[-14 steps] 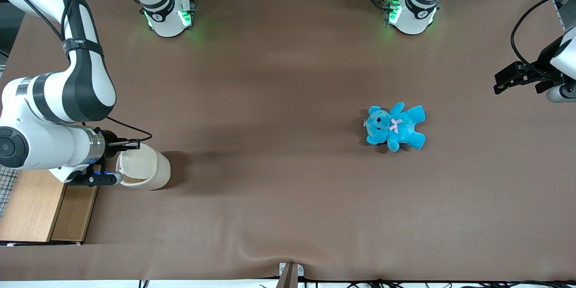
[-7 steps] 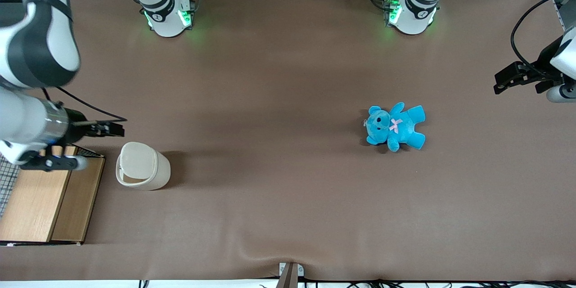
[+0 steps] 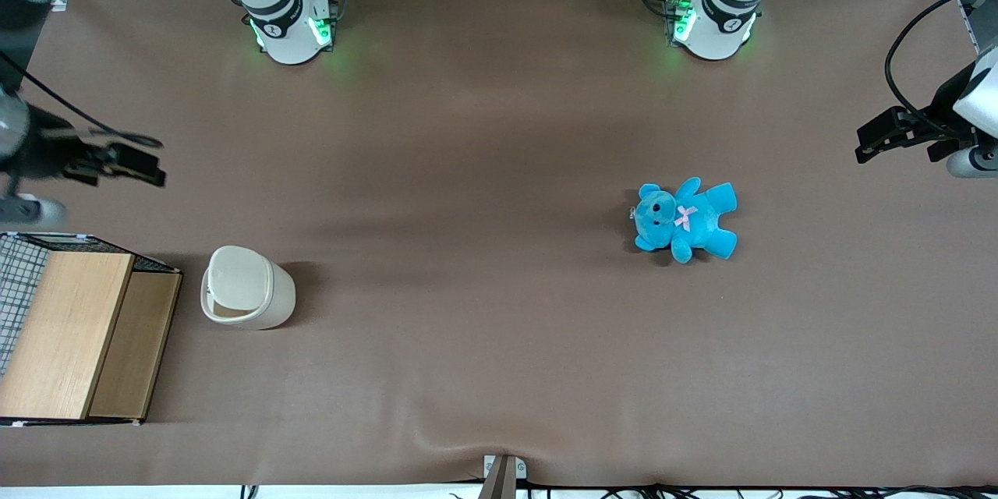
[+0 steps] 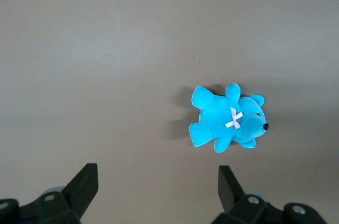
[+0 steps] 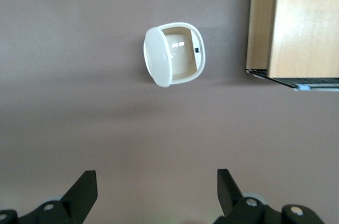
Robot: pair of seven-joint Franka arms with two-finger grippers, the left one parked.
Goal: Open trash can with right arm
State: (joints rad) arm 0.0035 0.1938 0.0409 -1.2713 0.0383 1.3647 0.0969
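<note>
- The right arm's claw hangs above the brown tabletop at the working arm's end, farther from the front camera than the wooden box and the trash can, and well apart from both. It holds nothing.
- In the right wrist view the claw's two black fingers stand wide apart, with only bare tabletop between them.
- The wooden box with its wire mesh side sits at the working arm's end of the tabletop, close to the edge nearest the front camera. In the right wrist view its light wood panels show near the trash can, with a strip of tabletop between them.
- The trash can stands upright on the tabletop just beside the wooden box, not touching it, toward the working arm's end.
- In the right wrist view the trash can shows its cream-white lid tipped up on edge along one side of the rim, leaving the hollow inside in plain sight.
- A blue teddy bear with a pink bow lies flat on the tabletop toward the parked arm's end, well apart from the trash can. The left wrist view shows the same teddy bear lying alone on the tabletop.
</note>
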